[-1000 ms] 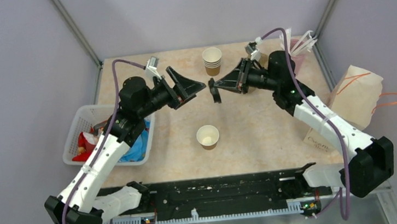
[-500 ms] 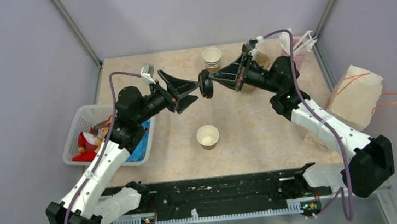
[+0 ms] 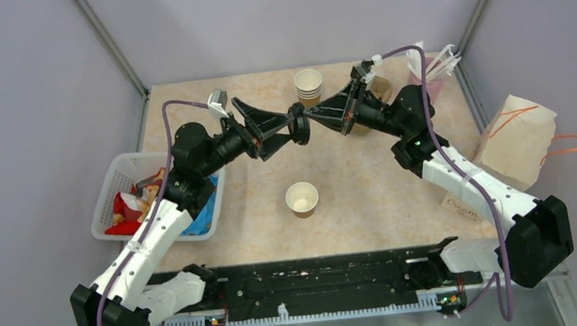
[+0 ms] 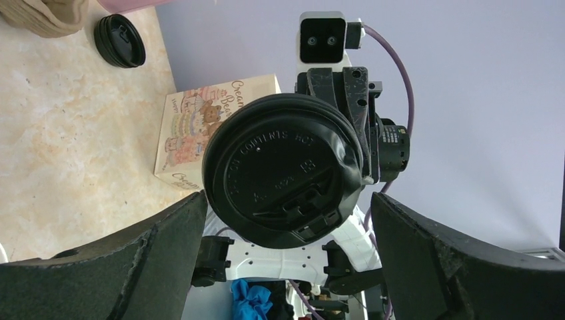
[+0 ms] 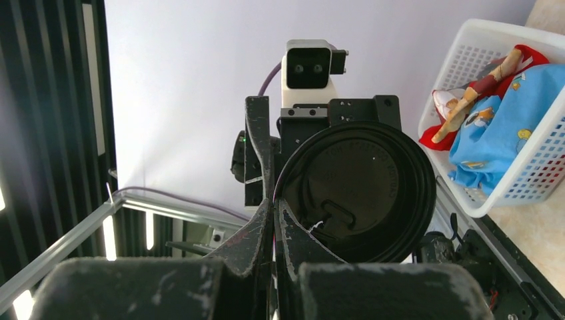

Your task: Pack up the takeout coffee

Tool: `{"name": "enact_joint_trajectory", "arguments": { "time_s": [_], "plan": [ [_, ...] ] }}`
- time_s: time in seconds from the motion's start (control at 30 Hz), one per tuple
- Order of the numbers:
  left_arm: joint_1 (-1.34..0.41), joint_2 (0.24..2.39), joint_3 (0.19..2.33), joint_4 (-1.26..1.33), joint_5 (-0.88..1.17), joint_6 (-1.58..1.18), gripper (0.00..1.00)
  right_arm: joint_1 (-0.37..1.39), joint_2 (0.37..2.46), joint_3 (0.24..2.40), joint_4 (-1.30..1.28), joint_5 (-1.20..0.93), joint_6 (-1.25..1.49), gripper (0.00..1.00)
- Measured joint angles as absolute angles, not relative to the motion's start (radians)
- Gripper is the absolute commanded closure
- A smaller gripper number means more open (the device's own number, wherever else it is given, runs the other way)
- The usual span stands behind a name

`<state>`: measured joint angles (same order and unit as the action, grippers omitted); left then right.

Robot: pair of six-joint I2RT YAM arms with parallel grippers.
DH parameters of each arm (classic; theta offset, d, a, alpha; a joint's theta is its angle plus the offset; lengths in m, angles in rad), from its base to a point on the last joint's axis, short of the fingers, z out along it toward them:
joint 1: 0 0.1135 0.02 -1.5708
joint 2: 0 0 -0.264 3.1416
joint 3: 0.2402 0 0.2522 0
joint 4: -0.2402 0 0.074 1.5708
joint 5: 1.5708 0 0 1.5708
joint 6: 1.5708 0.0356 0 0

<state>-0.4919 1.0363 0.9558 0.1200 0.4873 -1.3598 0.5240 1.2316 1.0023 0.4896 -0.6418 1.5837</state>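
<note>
The two grippers met tip to tip above the tabletop (image 3: 368,195), toward its far edge. The right gripper (image 3: 309,116), fingers pressed together, pinched a black lid (image 3: 298,126) by its rim and held it on edge. The left gripper (image 3: 290,125) had its jaws spread wide, one finger on each side of that lid; whether they touched it could not be told. A stack of paper cups (image 3: 309,87) stood at the far edge just behind them. A single paper cup (image 3: 302,197), unlidded, stood near the tabletop's middle. A white basket (image 3: 113,174) of red and blue things sat at the left edge. A pink cup of white sticks (image 3: 430,77) stood in the far right corner, and a paper bag (image 3: 519,141) lay past the right edge.
</note>
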Motion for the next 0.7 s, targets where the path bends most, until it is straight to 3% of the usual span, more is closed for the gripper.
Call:
{"name": "enact_joint_trajectory", "arguments": {
  "time_s": [0.7],
  "plan": [
    [-0.498,1.053,0.957,0.129,0.494,-1.361,0.07,0.542,1.236,0.989,0.498,-0.659,1.591,1.00]
  ]
}}
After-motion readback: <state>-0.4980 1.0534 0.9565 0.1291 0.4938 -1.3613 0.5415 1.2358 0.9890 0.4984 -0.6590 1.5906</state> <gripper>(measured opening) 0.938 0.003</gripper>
